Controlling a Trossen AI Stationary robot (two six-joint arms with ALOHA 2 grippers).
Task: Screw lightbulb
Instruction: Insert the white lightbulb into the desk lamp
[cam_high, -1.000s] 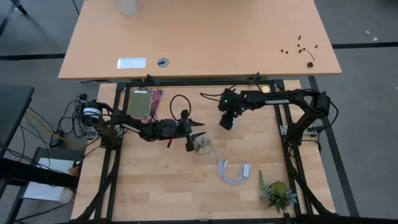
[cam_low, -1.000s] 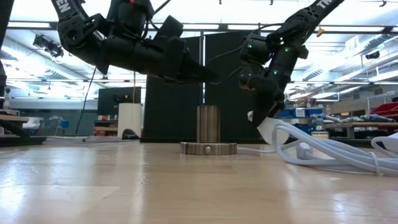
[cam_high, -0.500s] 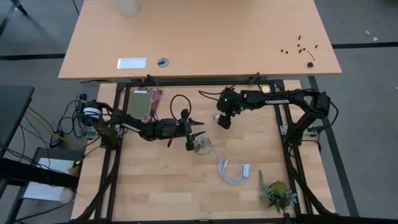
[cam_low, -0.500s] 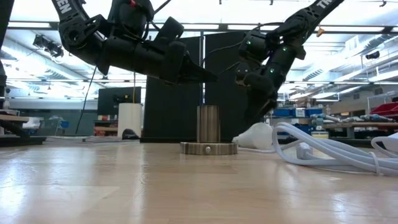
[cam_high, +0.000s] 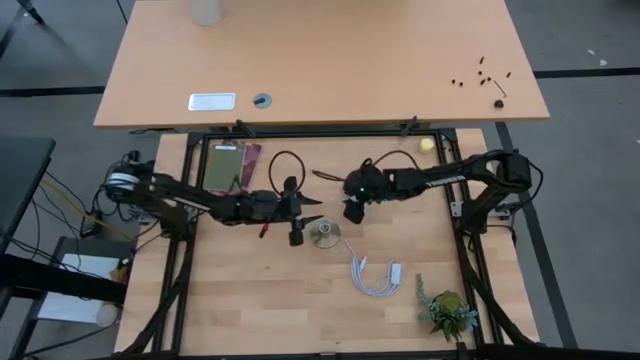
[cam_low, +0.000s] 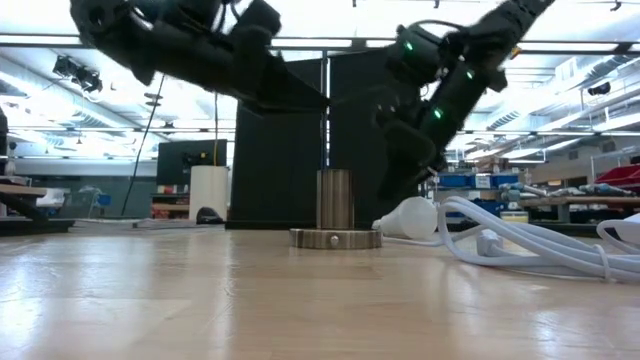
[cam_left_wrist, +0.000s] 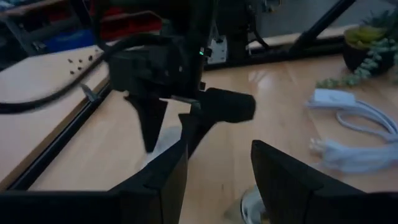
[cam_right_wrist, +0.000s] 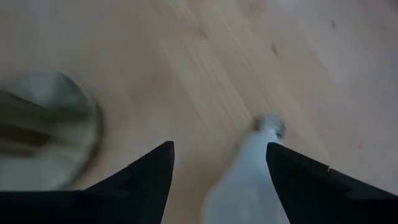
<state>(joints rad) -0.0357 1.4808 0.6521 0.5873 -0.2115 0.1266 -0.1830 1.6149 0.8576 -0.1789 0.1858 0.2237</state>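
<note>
The lightbulb (cam_low: 409, 218) lies on its side on the wooden table, just right of the metal socket (cam_low: 335, 209). In the right wrist view the bulb (cam_right_wrist: 245, 180) lies below and between my right gripper's open fingers, its screw base (cam_right_wrist: 268, 126) pointing away from them. My right gripper (cam_right_wrist: 217, 152) hovers over it (cam_high: 350, 210) and slants down. My left gripper (cam_high: 308, 218) is open and holds nothing. It hangs above the table to the left of the socket (cam_high: 325, 235).
A coiled white cable with plug (cam_high: 376, 276) lies toward the table's near edge from the socket. A small potted plant (cam_high: 447, 312) stands at the near right corner. A flat card (cam_high: 230, 165) lies at the far left. A second table (cam_high: 320, 60) stands behind.
My right gripper has let go of the lightbulb. The bulb hung lifted below the fingers and now lies on the table beside the socket. The gripper has then gone toward the table's left and near edges, closer to the socket. My left gripper has risen and drawn back a little leftward.
</note>
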